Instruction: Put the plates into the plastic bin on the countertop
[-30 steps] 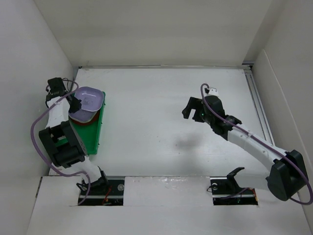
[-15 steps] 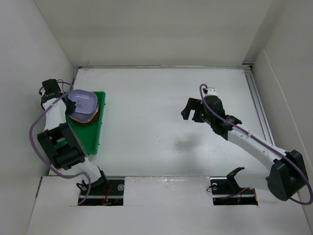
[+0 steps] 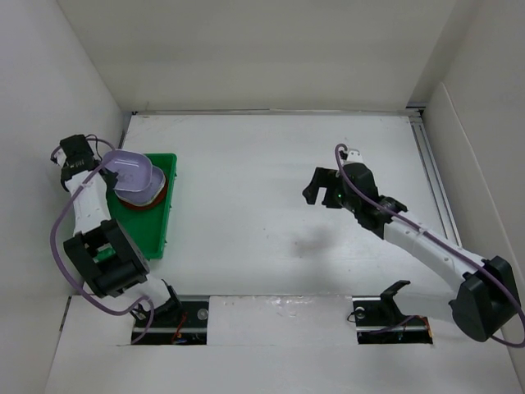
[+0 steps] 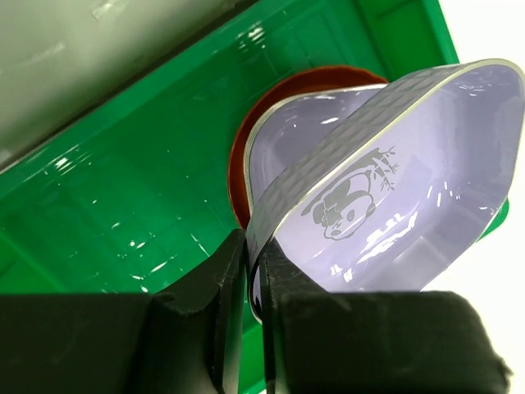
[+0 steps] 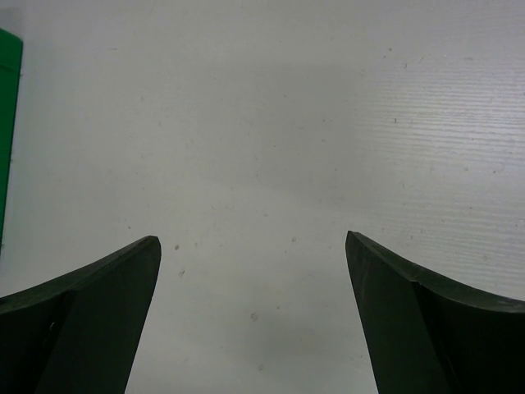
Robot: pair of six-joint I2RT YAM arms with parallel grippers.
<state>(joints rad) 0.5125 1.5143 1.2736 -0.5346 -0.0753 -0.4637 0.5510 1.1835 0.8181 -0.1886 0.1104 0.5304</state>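
Observation:
My left gripper (image 3: pixel 105 167) is shut on the rim of a lilac rounded-square dish (image 3: pixel 133 175) and holds it tilted over the far end of the green plastic bin (image 3: pixel 156 234). In the left wrist view the fingers (image 4: pixel 221 271) pinch the rim of the dish (image 4: pixel 394 205), which has a panda print inside. A red-brown round plate (image 4: pixel 239 160) lies in the bin (image 4: pixel 123 189) under it; its edge also shows in the top view (image 3: pixel 156 200). My right gripper (image 3: pixel 316 189) is open and empty above the white countertop (image 3: pixel 262 164), mid-right. A second lilac dish lies on the red-brown plate.
White walls bound the countertop on the left, back and right. The bin sits close to the left wall. In the right wrist view the open gripper (image 5: pixel 254 242) looks at bare countertop (image 5: pixel 271 123), with a sliver of the bin (image 5: pixel 8 123) at the left edge.
My left gripper has carried the lilac dish leftward over the bin. The right arm has barely shifted.

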